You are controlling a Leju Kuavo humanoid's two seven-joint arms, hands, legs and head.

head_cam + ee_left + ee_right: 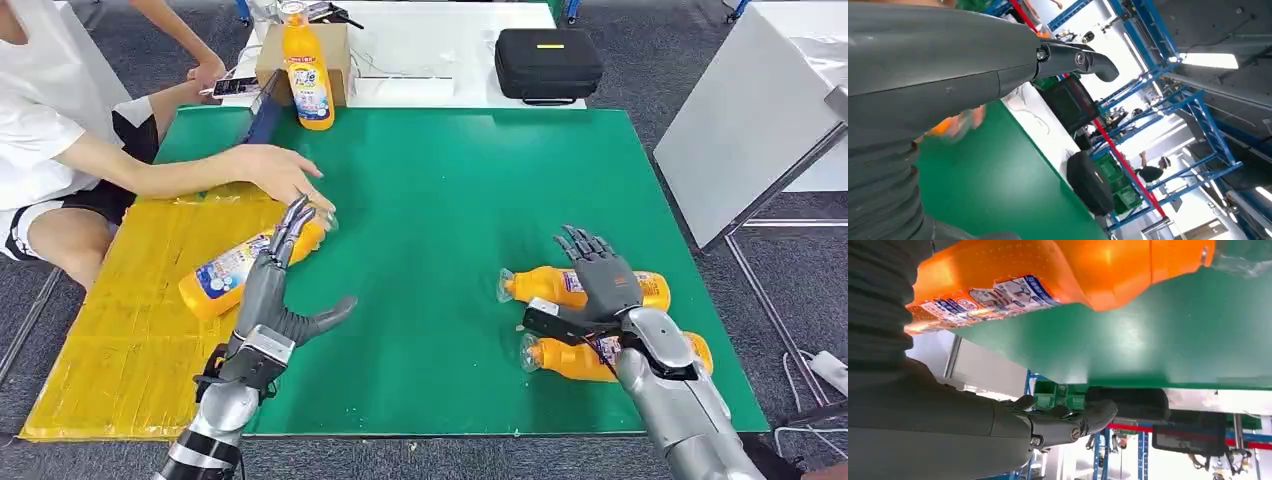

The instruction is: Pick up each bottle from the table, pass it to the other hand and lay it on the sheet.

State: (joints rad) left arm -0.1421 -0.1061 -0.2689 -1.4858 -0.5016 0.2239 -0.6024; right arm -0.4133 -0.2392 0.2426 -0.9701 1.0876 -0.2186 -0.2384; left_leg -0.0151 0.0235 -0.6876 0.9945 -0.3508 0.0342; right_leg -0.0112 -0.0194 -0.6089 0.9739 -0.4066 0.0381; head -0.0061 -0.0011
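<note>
Nearest the robot, the right robot hand (598,283) hangs over two orange bottles lying on their sides on the green table (450,200). Its fingers are spread across the farther bottle (655,288) and its wrist sits above the nearer bottle (570,357); it seems poised for a pick, and I cannot tell whether it grips yet. To the left, the left robot hand (290,290) is spread wide, holding nothing, its fingers pointing up, well above a third bottle (225,275) that lies on the yellow sheet (120,330), probably just laid down. A person's hand (285,175) reaches onto that bottle's cap end, crowding that robot hand's space. Farther back, an upright orange bottle (308,70) stands before a cardboard box (335,45), with a black case (548,62) on the white table behind.
</note>
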